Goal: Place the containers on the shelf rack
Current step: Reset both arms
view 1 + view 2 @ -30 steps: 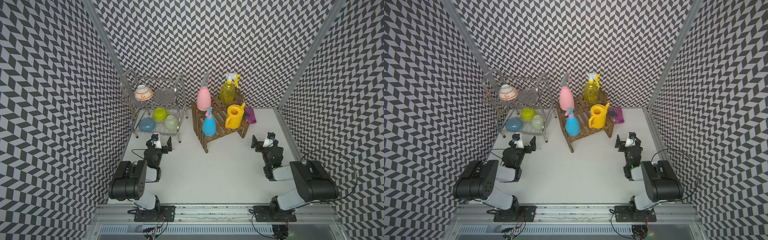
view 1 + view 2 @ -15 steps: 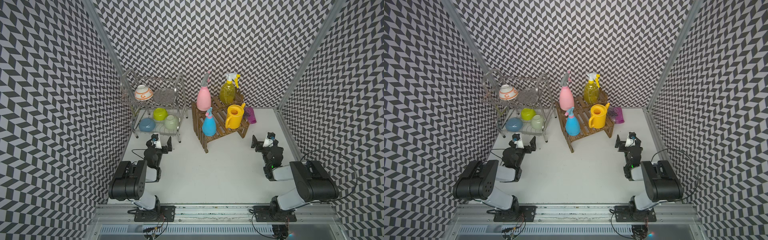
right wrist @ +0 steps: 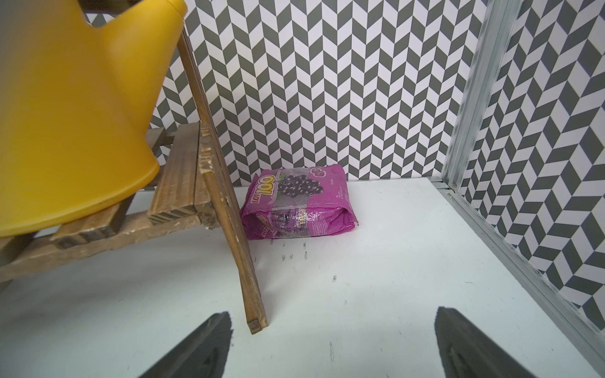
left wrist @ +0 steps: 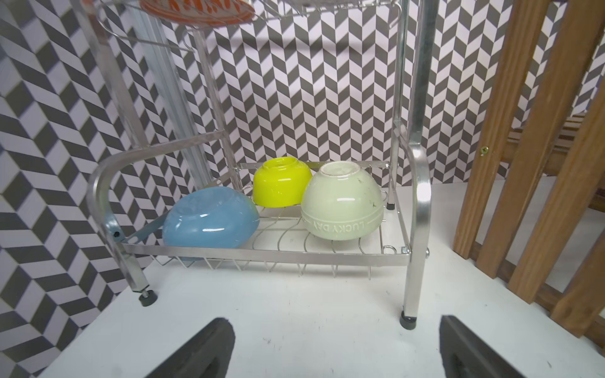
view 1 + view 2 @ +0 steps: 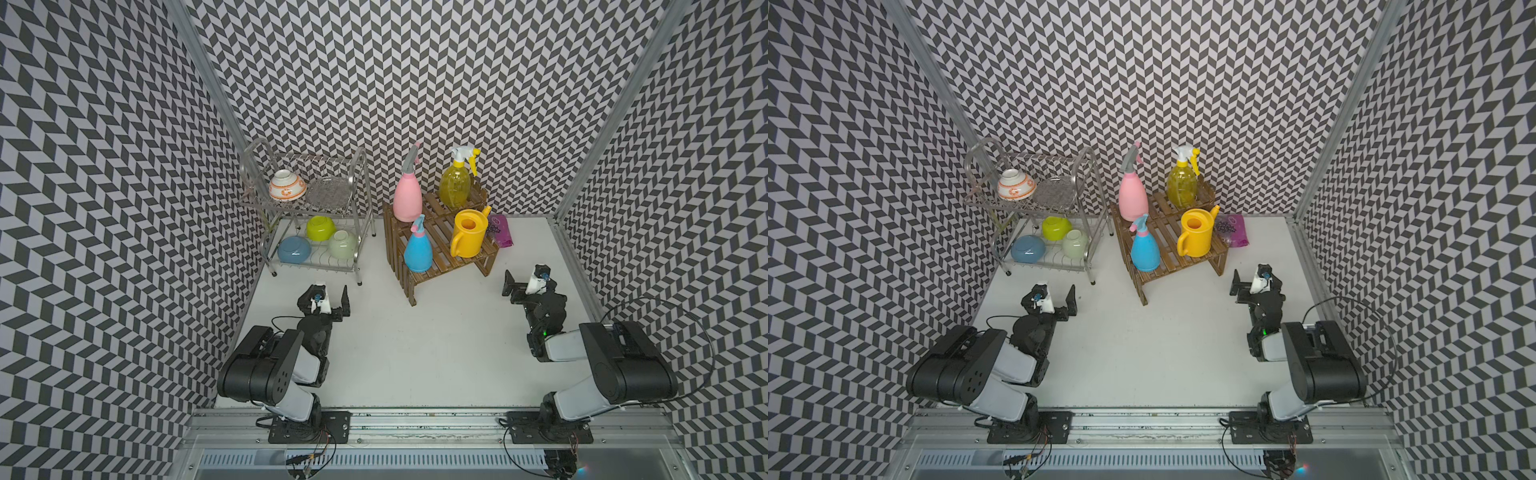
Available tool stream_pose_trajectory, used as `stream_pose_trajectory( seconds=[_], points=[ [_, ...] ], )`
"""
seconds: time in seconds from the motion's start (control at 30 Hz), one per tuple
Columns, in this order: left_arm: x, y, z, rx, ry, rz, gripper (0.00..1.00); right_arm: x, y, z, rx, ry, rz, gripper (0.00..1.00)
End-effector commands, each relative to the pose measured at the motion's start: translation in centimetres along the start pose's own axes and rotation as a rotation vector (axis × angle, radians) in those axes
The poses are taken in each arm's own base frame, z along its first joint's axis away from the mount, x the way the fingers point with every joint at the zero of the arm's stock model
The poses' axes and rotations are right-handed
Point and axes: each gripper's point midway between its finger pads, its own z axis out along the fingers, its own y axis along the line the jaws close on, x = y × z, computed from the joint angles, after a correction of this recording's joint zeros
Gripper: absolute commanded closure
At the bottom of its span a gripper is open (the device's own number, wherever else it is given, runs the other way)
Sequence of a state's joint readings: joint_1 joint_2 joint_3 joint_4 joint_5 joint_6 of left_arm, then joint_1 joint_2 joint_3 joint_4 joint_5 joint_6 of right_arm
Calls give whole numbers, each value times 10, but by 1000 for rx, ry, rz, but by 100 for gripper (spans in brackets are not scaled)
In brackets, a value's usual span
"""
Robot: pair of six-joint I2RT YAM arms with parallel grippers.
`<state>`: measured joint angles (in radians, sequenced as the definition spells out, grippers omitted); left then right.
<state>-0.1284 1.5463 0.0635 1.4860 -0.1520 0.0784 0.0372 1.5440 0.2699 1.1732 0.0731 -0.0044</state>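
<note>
In front of you is a white table [image 5: 415,353], walled on three sides by grey and white chevron panels. Your left arm [image 5: 266,370] and right arm [image 5: 623,365] are folded low at the near edge, well apart from each other.

At the back left stands a silver wire dish rack [image 4: 262,252]. Just beside it, toward the middle, is the brown wooden shelf rack [image 5: 440,245] with two slatted steps.

All four containers stand upright on the shelf rack. The pink spray bottle [image 5: 407,199] is at the left end of the upper step, and the yellow trigger sprayer [image 5: 456,189] is at the right end. On the lower step, the blue spray bottle [image 5: 417,251] is on the left and the yellow watering can [image 5: 468,239] on the right.

Your left gripper [image 5: 326,296] sits near the dish rack's front legs. Its jaws are spread wide and hold nothing. Your right gripper [image 5: 528,284] sits near the shelf rack's right leg, also spread wide and empty.

A white and orange bowl [image 5: 287,185] lies upside down on the dish rack's top tier. A blue bowl [image 5: 294,249], a lime bowl [image 5: 320,227] and a pale green bowl [image 5: 343,244] lie upside down on the bottom tier.

A purple snack packet [image 5: 500,230] lies on the table just beside the shelf rack's right side.
</note>
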Motion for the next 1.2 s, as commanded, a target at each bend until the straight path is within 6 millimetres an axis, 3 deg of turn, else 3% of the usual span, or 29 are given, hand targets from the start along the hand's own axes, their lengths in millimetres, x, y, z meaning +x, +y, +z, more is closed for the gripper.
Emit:
stream_pose_trajectory(
  seconds=[0.0, 1.17],
  points=[
    [-26, 9, -2, -55, -105, 8, 0, -14, 3, 0, -11, -47, -3, 0],
    [-27, 9, -3, -64, -108, 12, 0, -14, 3, 0, -11, -45, -3, 0]
  ],
)
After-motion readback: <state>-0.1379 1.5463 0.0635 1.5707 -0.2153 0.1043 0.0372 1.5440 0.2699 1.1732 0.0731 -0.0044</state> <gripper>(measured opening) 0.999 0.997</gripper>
